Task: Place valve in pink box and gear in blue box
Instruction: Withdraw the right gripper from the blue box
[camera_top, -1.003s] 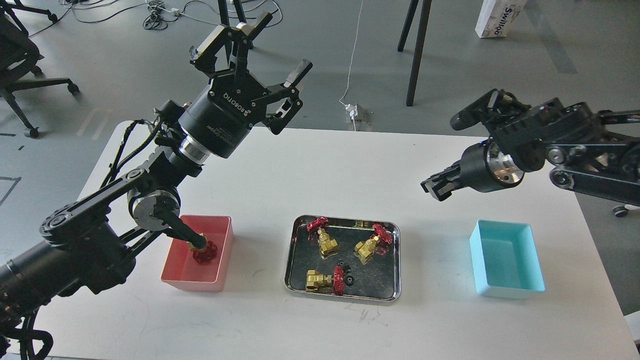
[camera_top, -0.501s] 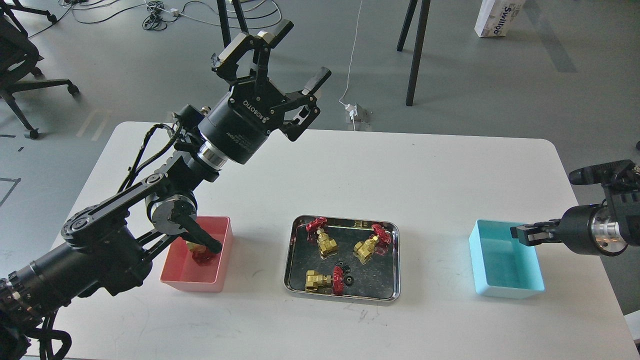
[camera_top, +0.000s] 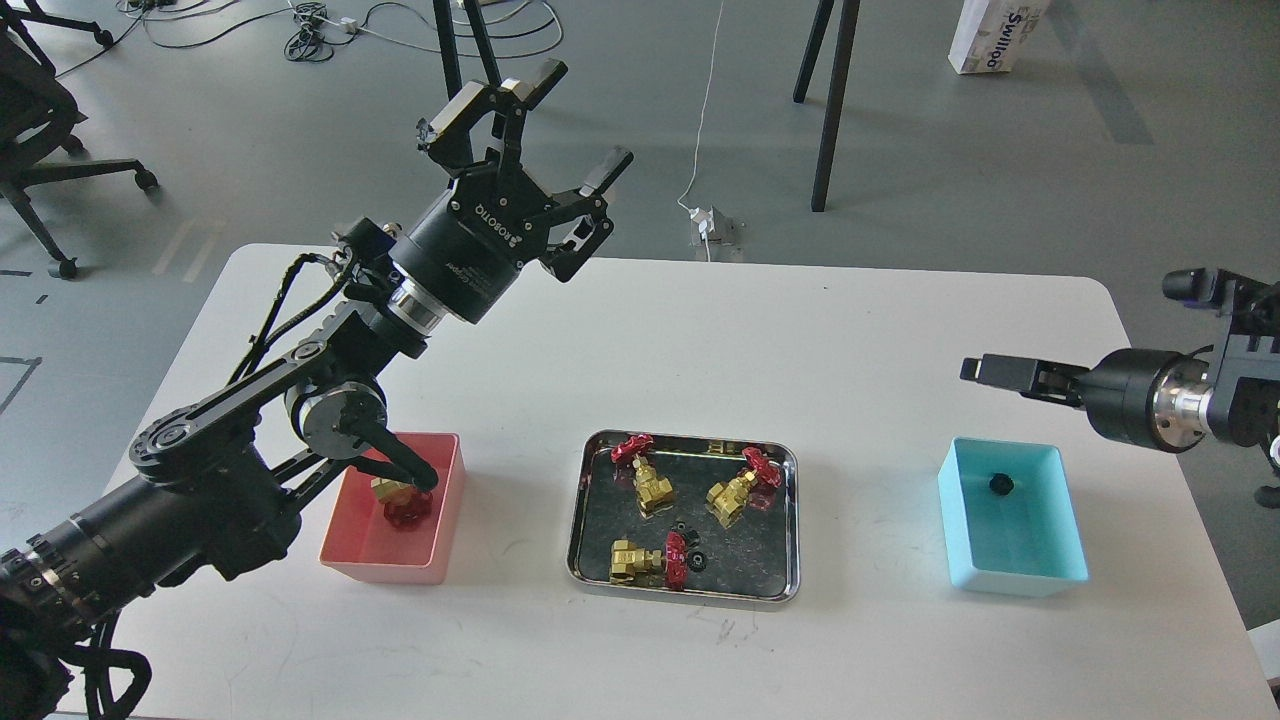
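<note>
One valve (camera_top: 398, 500) lies in the pink box (camera_top: 385, 572) at the front left, partly hidden by my left arm. Three more valves (camera_top: 650, 482) lie in the steel tray (camera_top: 790, 590) at mid table, with two small black gears (camera_top: 692, 558) between them. One gear (camera_top: 1000, 484) lies in the blue box (camera_top: 1020, 582) at the right. My left gripper (camera_top: 568, 125) is open and empty, raised high above the table's far left. My right gripper (camera_top: 982, 369) hovers just behind the blue box, seen as one dark bar.
The white table (camera_top: 860, 360) ends near the blue box on the right. My left arm's elbow hangs over the pink box. Chair and stand legs are on the floor behind the table.
My right gripper has drawn back from over the blue box, and a gear now lies in that box. My left gripper has shifted slightly left, still open.
</note>
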